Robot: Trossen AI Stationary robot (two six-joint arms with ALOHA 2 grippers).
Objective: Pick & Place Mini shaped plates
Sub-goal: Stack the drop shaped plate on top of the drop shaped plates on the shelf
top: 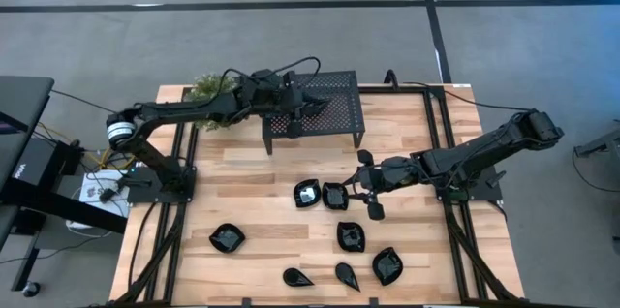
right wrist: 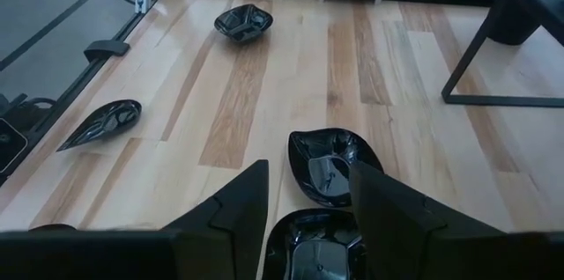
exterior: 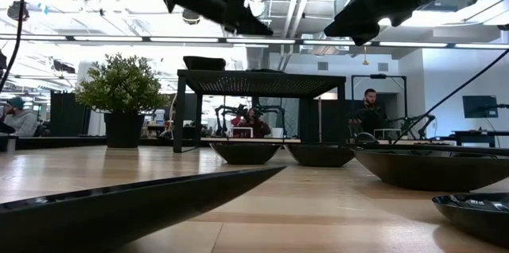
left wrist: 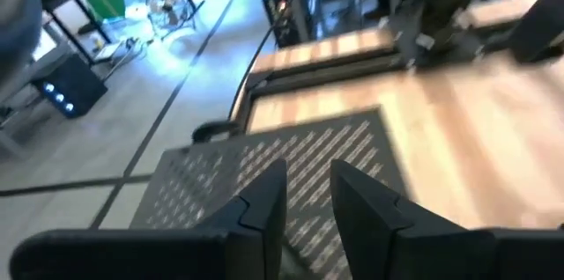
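Left gripper hovers over the black perforated metal stand at upper centre of the high view, fingers slightly apart with nothing between them, only the stand's mesh top showing past the tips. Whether a plate already lies on that top I cannot tell; in the low view something dark sits on its left edge, shape unclear.

Right gripper, centre right in the high view, has its jaws spread and empty, poised above two small glossy black dishes that sit touching each other. That looks like the next pick. To do it well: come straight down over one raised rim, one finger inside and one outside, and choose the side away from its neighbour so the second dish isn't dragged.

The remaining black dishes are scattered across the lower part of the wooden table, all of them empty. A potted green plant stands left of the stand.
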